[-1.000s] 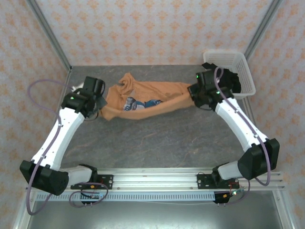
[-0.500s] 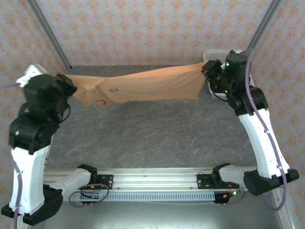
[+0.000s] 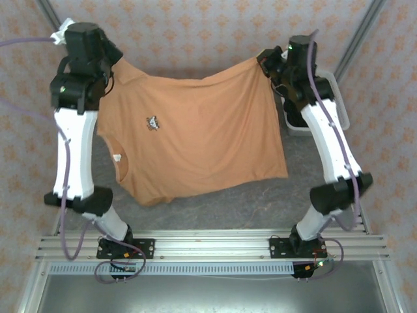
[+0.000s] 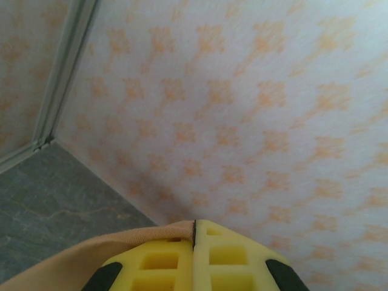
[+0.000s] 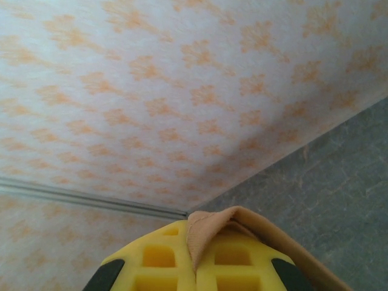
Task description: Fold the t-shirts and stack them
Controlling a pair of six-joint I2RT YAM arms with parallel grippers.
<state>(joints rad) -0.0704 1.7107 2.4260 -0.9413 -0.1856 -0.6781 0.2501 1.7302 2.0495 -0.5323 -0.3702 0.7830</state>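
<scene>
The orange t-shirt (image 3: pixel 195 140) hangs spread out high above the table, its plain back side toward the top camera, collar at the lower left. My left gripper (image 3: pixel 116 64) is shut on its upper left corner; in the left wrist view orange cloth (image 4: pixel 91 254) is pinched between the yellow fingers (image 4: pixel 230 254). My right gripper (image 3: pixel 267 62) is shut on the upper right corner, and a fold of the orange cloth (image 5: pixel 212 233) sticks out between its fingers (image 5: pixel 157 257). The black t-shirt is partly visible in the basket.
A white lattice basket (image 3: pixel 332 91) stands at the back right, partly behind the right arm. Patterned walls (image 3: pixel 195 32) enclose the grey table (image 3: pixel 228 205) at the back and sides. A metal rail (image 3: pixel 208 244) runs along the near edge.
Both arms have risen from table height, lifting the orange t-shirt off the table. It went from bunched, to stretched in a band, to hanging fully spread.
</scene>
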